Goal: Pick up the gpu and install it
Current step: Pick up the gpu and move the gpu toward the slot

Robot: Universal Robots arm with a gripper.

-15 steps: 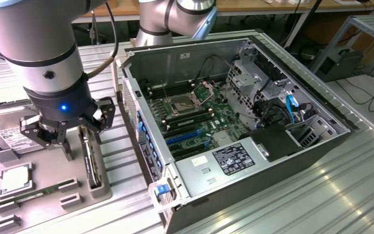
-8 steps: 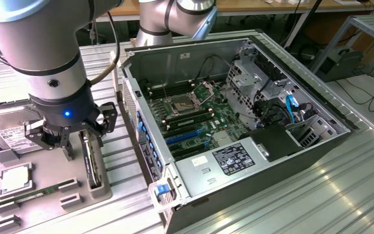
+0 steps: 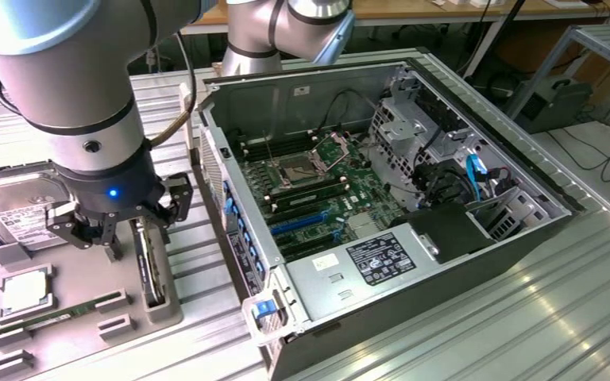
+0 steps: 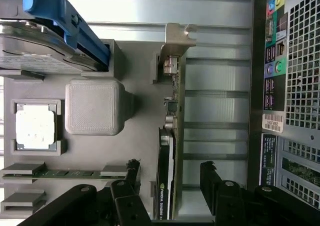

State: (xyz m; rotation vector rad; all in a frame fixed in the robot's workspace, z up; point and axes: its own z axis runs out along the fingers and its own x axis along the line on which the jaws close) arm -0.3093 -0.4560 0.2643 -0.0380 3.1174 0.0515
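Gripper (image 4: 170,180) jaws are spread wide and hold nothing: in the wrist view its black fingers (image 4: 209,175) stand one on each side of the gpu (image 4: 166,156), with a clear gap between each finger and the card. The gpu stands on its edge in a slot of the grey tray (image 4: 137,66), its silver bracket (image 4: 176,40) at the end away from the gripper. In the exterior view the gripper (image 3: 125,228) hangs just above the gpu (image 3: 152,270), which sits along the tray (image 3: 85,351) edge nearest the computer case (image 3: 559,190). Other parts lie on the same tray: a square grey block (image 4: 94,107) beside the card, a processor chip (image 4: 34,127) in its own recess, a green memory stick (image 4: 65,174) in holders near the gripper, and a hard drive (image 3: 17,208) with a white label at the far end. The case lies open on the ribbed metal table (image 3: 517,317) at the exterior view's right of the tray, with its motherboard (image 3: 332,198) exposed.
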